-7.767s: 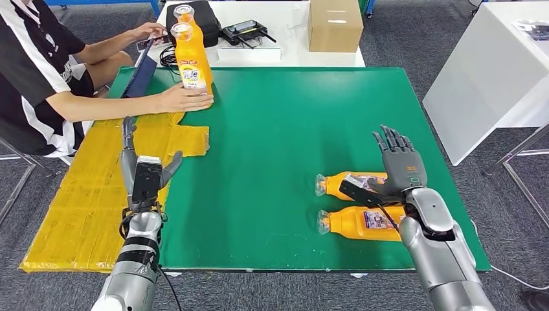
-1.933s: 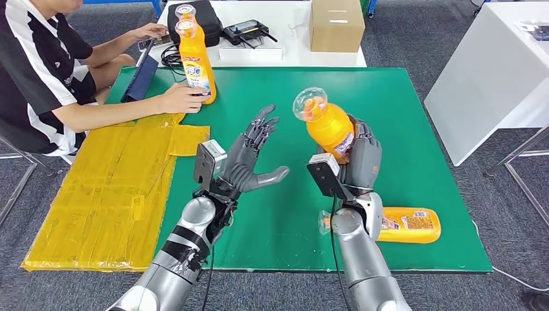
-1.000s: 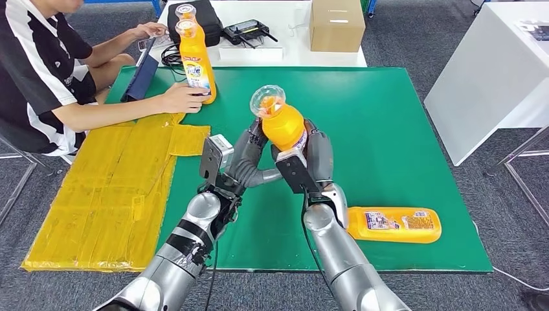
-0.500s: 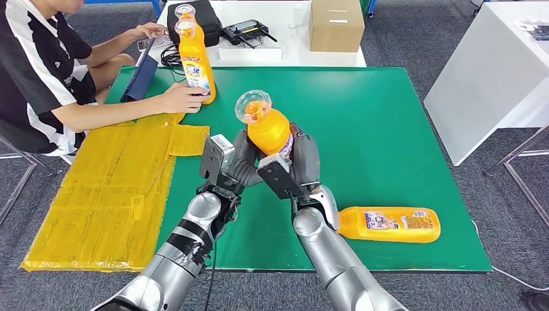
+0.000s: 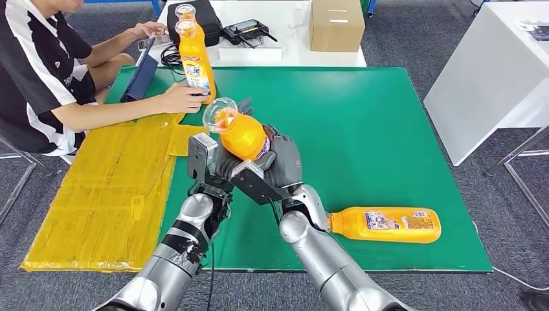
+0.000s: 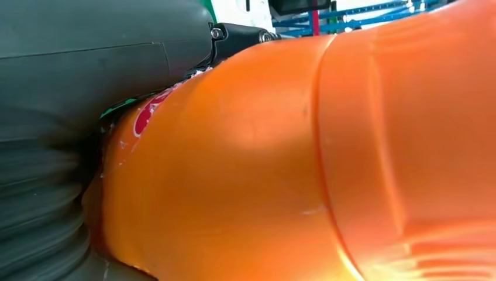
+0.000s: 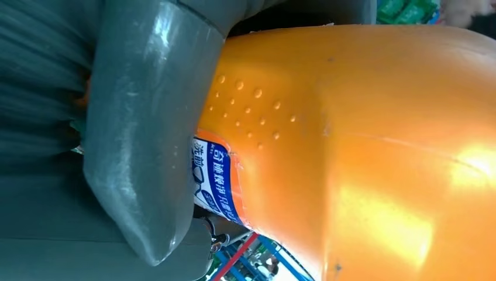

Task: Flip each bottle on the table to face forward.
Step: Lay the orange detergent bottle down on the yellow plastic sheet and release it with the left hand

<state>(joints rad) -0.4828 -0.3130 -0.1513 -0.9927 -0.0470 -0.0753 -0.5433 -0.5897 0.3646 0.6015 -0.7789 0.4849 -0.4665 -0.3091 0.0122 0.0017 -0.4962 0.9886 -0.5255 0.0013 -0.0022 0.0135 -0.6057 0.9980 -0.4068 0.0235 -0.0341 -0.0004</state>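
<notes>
An orange bottle point(image 5: 244, 135) with a clear cap is in the air over the green mat point(image 5: 362, 129), tilted with its cap up and to the left. My right hand point(image 5: 283, 163) grips its lower body, thumb point(image 7: 146, 134) beside the blue label. My left hand point(image 5: 223, 163) cups the bottle from the other side, and its orange body point(image 6: 321, 164) presses against that palm. A second orange bottle point(image 5: 388, 225) lies on its side near the mat's front right edge. Two more bottles point(image 5: 194, 55) stand upright at the back left, where a person's hand point(image 5: 184, 97) rests at their base.
A seated person point(image 5: 39, 71) leans over the table's left side, arm across the yellow taped sheet point(image 5: 103, 194). Behind the mat stand a cardboard box point(image 5: 335, 24), a black bag point(image 5: 206, 16) and a black device with antennas point(image 5: 139, 78). A white table point(image 5: 498, 65) stands to the right.
Both hands have carried the lifted bottle left, and its cap now tilts further to the left. The lying bottle and the person's arm have stayed put.
</notes>
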